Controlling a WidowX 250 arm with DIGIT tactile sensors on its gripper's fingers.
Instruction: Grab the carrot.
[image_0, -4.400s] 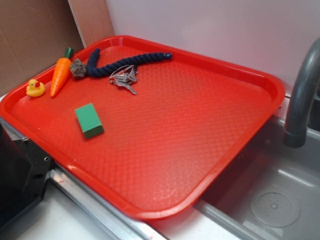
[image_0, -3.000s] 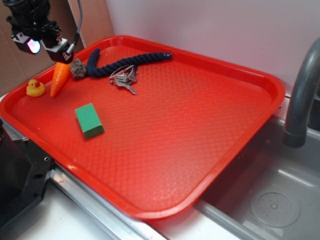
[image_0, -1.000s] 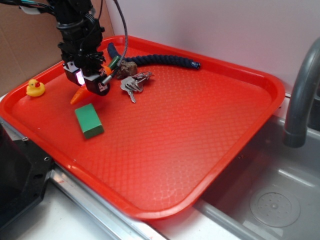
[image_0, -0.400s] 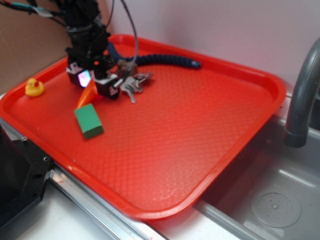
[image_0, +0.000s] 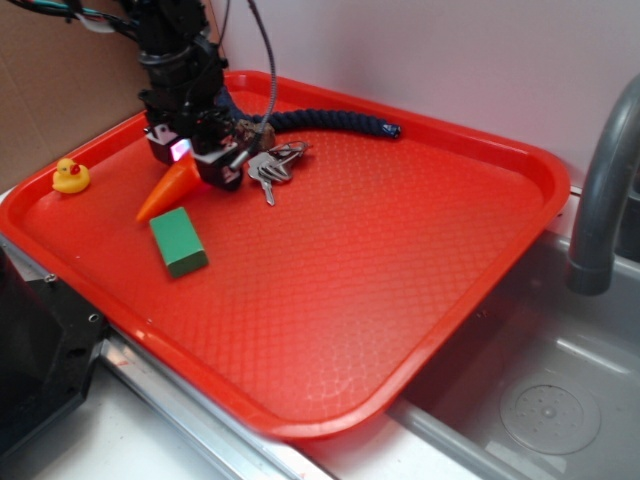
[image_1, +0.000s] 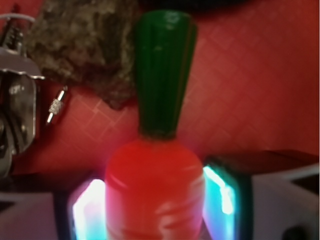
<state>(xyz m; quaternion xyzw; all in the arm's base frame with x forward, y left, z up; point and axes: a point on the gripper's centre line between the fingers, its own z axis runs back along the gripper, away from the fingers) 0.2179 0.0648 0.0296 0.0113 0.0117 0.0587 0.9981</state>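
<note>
tool (image_0: 196, 160) clamping carrot (image_0: 168, 189), green block (image_0: 178, 240) beside

Red tray (image_0: 420, 250) spans counter beside steel sink (image_0: 540, 400), grey faucet (image_0: 600, 190) at 3 o'clock. On tray: yellow duck (image_0: 70, 177) at 9 o'clock, green block (image_0: 178, 241) just inside it, keys (image_0: 272, 170), mottled rock (image_1: 85, 45) and navy rope (image_0: 330, 122) toward 11 o'clock.
</note>
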